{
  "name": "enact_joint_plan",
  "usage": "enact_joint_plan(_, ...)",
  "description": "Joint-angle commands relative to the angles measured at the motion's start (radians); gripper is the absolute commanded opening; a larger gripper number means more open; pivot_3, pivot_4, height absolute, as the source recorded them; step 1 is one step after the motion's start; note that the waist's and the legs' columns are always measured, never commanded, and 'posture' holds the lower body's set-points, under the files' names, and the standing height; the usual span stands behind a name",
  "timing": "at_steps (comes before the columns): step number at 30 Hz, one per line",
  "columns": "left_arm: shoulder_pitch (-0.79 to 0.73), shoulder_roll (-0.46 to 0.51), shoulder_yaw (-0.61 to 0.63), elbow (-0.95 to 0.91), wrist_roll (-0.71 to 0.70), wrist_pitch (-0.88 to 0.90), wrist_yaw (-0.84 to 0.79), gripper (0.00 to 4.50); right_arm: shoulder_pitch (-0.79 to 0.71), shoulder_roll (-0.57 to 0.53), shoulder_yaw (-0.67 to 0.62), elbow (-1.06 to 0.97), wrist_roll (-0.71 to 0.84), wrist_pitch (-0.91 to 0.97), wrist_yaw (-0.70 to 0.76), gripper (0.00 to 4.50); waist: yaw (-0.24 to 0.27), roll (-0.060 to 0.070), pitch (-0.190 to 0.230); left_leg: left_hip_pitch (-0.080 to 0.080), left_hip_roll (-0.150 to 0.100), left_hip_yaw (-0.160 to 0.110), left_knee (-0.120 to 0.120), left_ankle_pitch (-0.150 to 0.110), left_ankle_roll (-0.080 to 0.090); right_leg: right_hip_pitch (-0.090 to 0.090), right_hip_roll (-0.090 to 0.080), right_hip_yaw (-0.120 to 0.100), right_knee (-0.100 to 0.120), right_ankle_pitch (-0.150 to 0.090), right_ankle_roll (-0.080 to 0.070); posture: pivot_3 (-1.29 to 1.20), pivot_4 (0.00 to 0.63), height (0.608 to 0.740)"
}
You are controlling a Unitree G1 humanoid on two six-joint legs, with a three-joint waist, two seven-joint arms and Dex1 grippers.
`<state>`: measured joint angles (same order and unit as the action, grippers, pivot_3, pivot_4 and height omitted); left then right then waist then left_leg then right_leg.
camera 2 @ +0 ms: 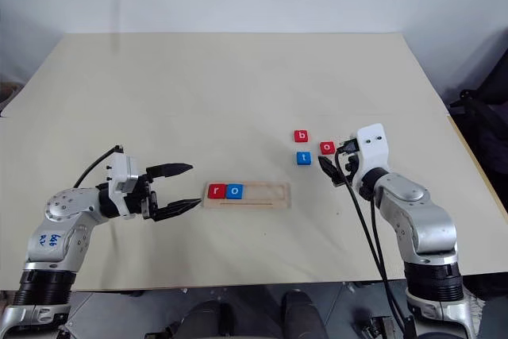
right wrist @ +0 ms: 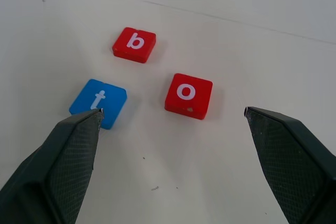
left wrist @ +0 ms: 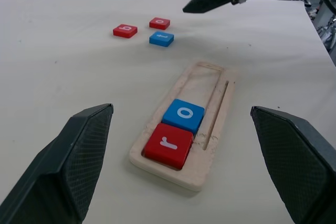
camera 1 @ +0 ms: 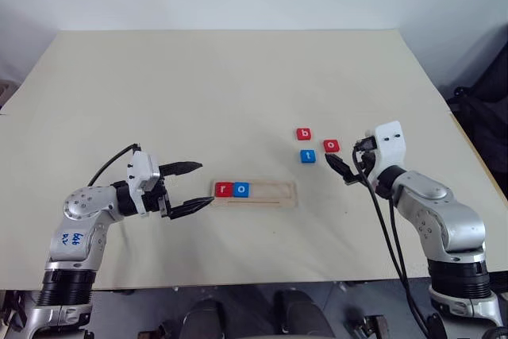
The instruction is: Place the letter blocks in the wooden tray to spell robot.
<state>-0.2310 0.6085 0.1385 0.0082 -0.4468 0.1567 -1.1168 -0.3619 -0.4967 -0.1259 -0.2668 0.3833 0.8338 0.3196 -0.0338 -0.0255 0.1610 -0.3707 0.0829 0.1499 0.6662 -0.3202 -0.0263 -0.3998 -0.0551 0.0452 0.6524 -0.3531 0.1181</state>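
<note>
The tray (camera 1: 254, 194) lies toward the desk's (camera 1: 198, 85) near edge and holds red r (camera 1: 224, 189) and blue o (camera 1: 241, 189), touching, at its left end; the remainder of the groove is bare. Red b (camera 1: 304, 133), blue t (camera 1: 308, 156) and red o (camera 1: 331, 145) sit loose toward the right edge. The left claw (camera 1: 189, 187) gapes beside the tray's left end, holding nothing. The right claw (camera 1: 343, 166) is spread wide just by red o, also holding nothing.

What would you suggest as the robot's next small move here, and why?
Probably the open right gripper should ease toward the red b block. The tray already holds r and o, so b comes next, and it lies loose on the table just beyond the red o and blue t.
</note>
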Motion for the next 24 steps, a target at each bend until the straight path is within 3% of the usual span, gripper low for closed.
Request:
enact_joint_plan(1,-0.002,0.009,0.017,-0.029,-0.011,-0.021,0.005,4.45,-0.047,0.016,0.015,-0.045,0.005,0.023,-0.008,4.50,-0.001,0.000,0.000,0.000,0.000,0.000,0.000,0.000,0.000,0.000,0.000,0.000,0.000,0.000,0.000,0.00,0.150,0.740)
enact_joint_plan(24,-0.009,0.009,0.015,-0.024,-0.013,-0.029,0.020,4.45,-0.057,0.022,0.053,-0.093,-0.012,0.072,-0.007,4.50,-0.004,0.000,0.000,-0.004,0.000,0.000,-0.001,0.000,0.000,-0.010,0.000,0.005,0.002,0.000,0.000,0.00,0.150,0.740)
